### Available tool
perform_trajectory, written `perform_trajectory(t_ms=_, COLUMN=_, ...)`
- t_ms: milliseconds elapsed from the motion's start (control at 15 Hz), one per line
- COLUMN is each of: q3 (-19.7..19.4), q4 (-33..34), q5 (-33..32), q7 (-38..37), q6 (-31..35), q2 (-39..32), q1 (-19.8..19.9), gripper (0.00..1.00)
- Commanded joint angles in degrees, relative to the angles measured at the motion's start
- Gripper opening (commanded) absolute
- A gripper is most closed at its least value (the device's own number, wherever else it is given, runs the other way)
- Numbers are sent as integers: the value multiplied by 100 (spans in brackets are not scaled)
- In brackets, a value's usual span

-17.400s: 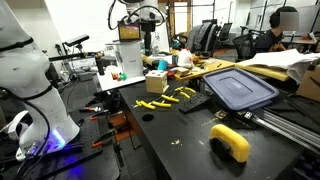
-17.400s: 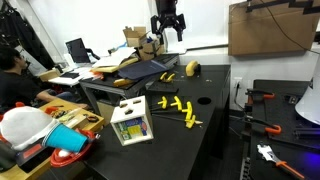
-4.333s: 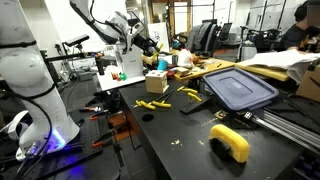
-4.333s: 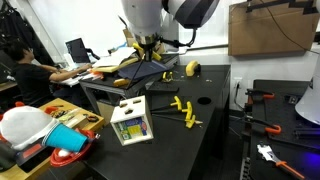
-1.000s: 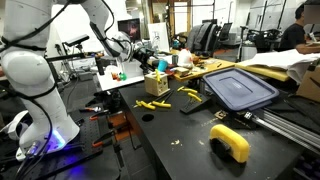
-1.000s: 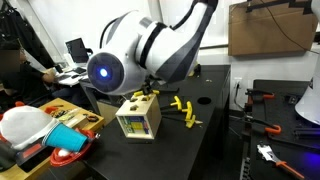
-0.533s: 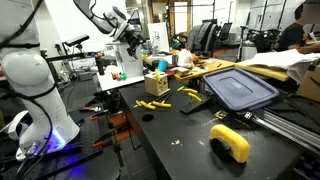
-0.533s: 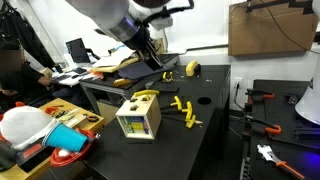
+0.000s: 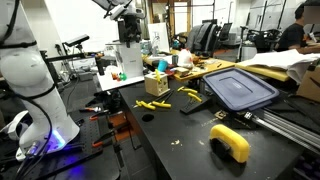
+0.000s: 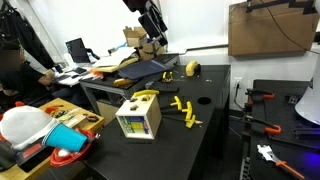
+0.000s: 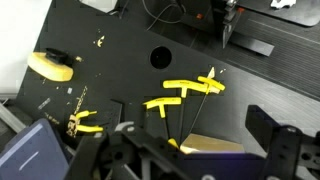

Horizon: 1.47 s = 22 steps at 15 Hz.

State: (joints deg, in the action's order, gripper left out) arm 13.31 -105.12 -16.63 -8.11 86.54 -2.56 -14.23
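Observation:
My gripper [image 10: 153, 22] is high above the black table, also at the top of an exterior view [image 9: 128, 12]. In the wrist view its fingers [image 11: 190, 160] are wide apart, open and empty. Far below it stands a small wooden box [image 10: 138, 120] [image 9: 156, 83] with coloured shapes on its side; its top shows in the wrist view [image 11: 212, 146]. A yellow-handled tool [image 10: 146, 96] lies on top of the box. Several yellow T-handle hex keys [image 10: 182, 108] [image 11: 185, 92] lie on the table beside the box.
A blue bin lid [image 9: 238, 88] [image 10: 150, 70] and a yellow-and-black tool [image 9: 230, 142] [image 11: 52, 65] lie on the table. More yellow keys [image 9: 150, 104] lie near the table edge. Cluttered desks and a seated person [image 10: 12, 70] are beyond. A white robot base [image 9: 30, 90] stands beside the table.
My arm has lifted up and away from the wooden box, going from just over it to high above the table. The yellow-handled tool stays on the box top.

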Motion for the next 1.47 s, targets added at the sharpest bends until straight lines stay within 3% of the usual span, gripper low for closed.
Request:
perform_trajectory(t_ms=0, q3=-363, q4=132, q5=711, q7=19, q6=-88, q2=-44, q1=394, gripper=100)
perform_trajectory(t_ms=467, q3=-1270, q4=145, q5=1786, q7=-113, q6=582, q2=-567, q1=1301, gripper=100)
perform_trajectory(t_ms=733, q3=-1713, q4=783, q5=2444, q7=-144, q6=1212, q2=-1602, q1=1822, gripper=100)
perform_trajectory(t_ms=1067, q3=-1869, q4=1154, q5=3384, q7=-749, q6=1948, q2=-2348, q1=2157, gripper=100)
perform_trajectory(t_ms=1400, q3=-2001, q4=1130, q5=3970, q7=-1605, q6=2705, q2=-2509, q1=2274, gripper=100)
